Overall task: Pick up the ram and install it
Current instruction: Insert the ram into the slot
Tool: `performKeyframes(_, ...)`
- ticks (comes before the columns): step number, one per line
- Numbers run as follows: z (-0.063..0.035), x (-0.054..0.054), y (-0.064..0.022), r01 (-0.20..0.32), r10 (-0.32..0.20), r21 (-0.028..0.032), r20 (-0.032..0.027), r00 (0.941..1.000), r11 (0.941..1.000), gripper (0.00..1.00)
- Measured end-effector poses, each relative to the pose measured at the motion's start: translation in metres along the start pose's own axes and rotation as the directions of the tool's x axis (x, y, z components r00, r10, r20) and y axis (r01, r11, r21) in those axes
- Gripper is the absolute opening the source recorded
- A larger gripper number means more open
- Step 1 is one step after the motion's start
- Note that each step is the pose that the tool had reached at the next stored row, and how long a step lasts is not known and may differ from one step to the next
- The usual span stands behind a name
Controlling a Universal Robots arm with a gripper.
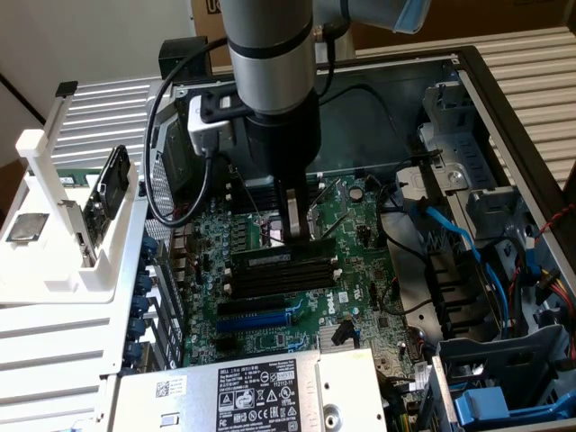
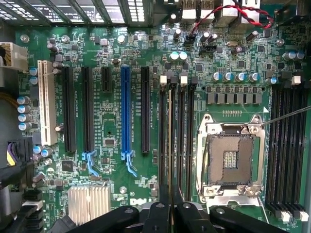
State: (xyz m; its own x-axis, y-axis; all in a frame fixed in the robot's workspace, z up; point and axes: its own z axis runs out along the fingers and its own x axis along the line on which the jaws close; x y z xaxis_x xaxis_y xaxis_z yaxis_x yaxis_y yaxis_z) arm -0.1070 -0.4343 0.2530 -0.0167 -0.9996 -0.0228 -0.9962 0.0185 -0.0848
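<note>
The ram (image 1: 283,254) is a dark stick with pale labels, standing on edge along the black memory slots (image 1: 283,277) of the green motherboard. My gripper (image 1: 294,229) comes straight down onto its middle. In the wrist view the ram (image 2: 171,136) is seen edge-on as a thin line between the black fingers (image 2: 158,216), in line with one slot of the bank (image 2: 187,136). The gripper (image 2: 172,206) looks shut on the ram. I cannot tell whether the stick is seated in a slot or just above it.
The open CPU socket (image 2: 232,158) lies beside the slots, with a second slot bank (image 2: 286,145) beyond it. The blue expansion slot (image 2: 126,111) is on the other side. A white rack (image 1: 54,234) stands at the exterior view's left; a power supply (image 1: 243,391) and blue cables (image 1: 450,225) crowd the case.
</note>
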Motion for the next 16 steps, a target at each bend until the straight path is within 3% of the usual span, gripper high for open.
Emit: performKeyframes(16, 0.0113, 0.002, 0.0042, 0.000, 0.000, 0.0011, -0.0038, 1.0000, 1.0000, 0.12)
